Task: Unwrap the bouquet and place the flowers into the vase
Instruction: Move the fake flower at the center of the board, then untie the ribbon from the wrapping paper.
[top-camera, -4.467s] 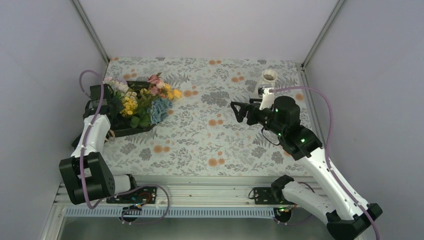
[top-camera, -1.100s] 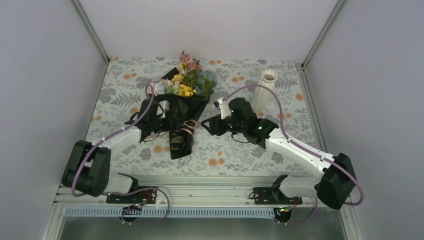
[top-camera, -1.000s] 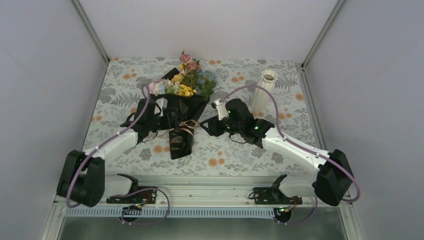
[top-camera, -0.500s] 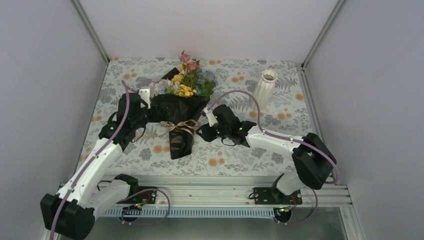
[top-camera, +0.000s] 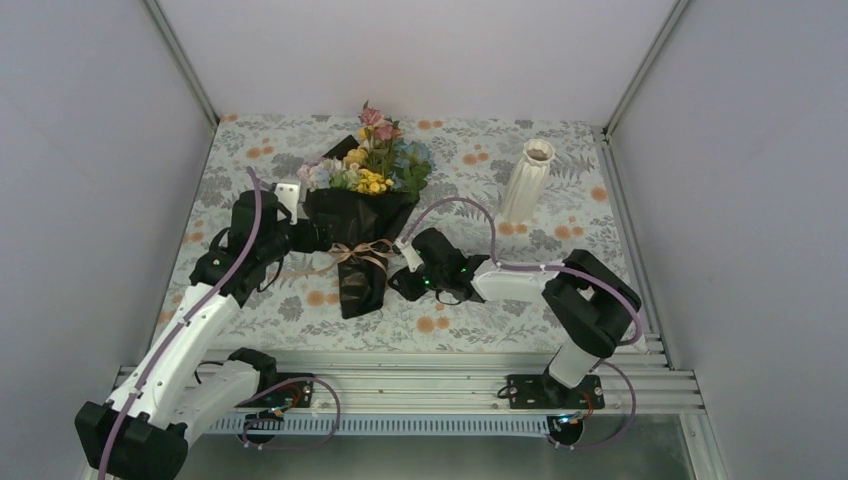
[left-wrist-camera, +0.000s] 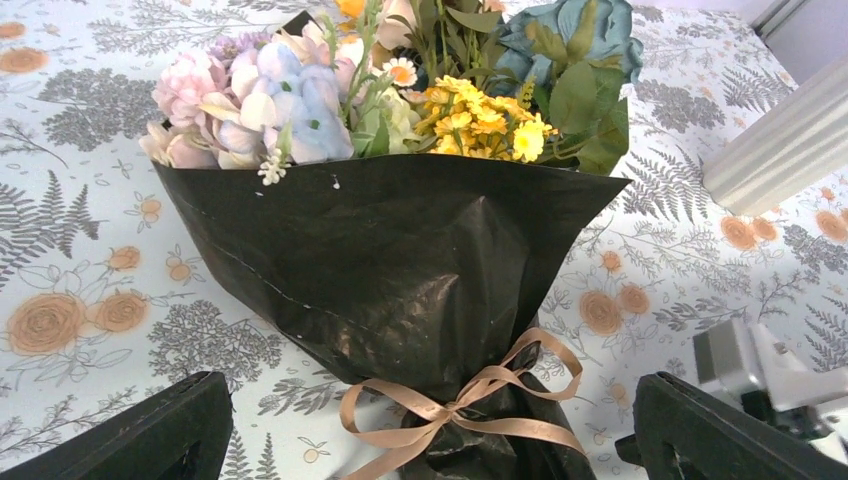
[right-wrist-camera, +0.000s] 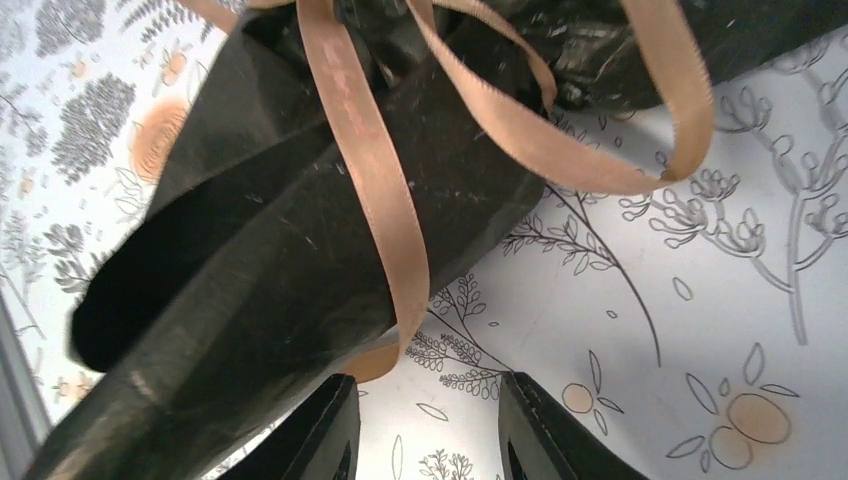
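Note:
The bouquet (top-camera: 358, 235) lies on the table in its black sheet, tied with a tan ribbon (top-camera: 362, 254). Its flowers (top-camera: 370, 165) point to the far side. My left gripper (top-camera: 312, 237) is wide open just left of the wrap; in the left wrist view its fingers (left-wrist-camera: 150, 440) flank the tied neck (left-wrist-camera: 470, 400) without touching it. My right gripper (top-camera: 400, 281) sits low to the right of the wrap's tail. Its jaws (right-wrist-camera: 425, 440) are partly open over bare cloth, with a ribbon end (right-wrist-camera: 385, 362) just ahead of them. The white ribbed vase (top-camera: 526, 180) stands upright at the far right.
A floral-print tablecloth (top-camera: 470, 325) covers the table. Grey walls close in the left, right and far sides. The right arm's elbow (top-camera: 590, 300) is raised between the vase and the near rail. The vase (left-wrist-camera: 790, 140) also shows at the right of the left wrist view.
My left gripper has drawn back to the left off the wrap and opened wider. My right gripper has slid nearer and left, toward the wrap's tail, with its jaws narrowed.

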